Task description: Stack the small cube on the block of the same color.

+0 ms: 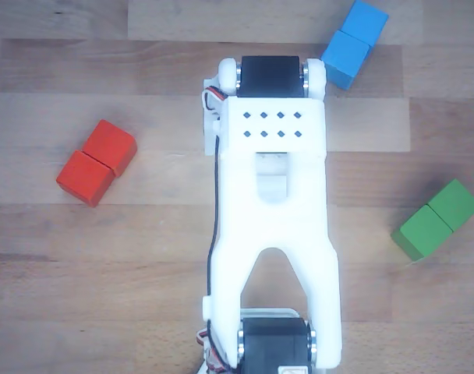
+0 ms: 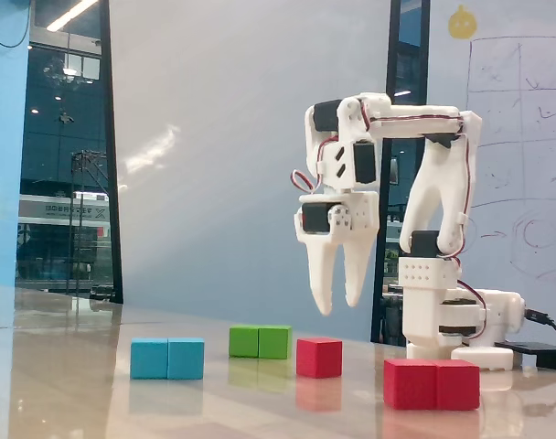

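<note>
In the fixed view the white plastic gripper [image 2: 338,304] hangs in the air, a little open, holding nothing. The cube [image 2: 318,357], red and smooth, sits on the shiny table [image 2: 68,393] below, at seven o'clock. The long red block [image 2: 432,383] lies nearer, at four o'clock.

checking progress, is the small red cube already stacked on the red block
No, in the fixed view the small cube sits on the table apart from the block.
</note>
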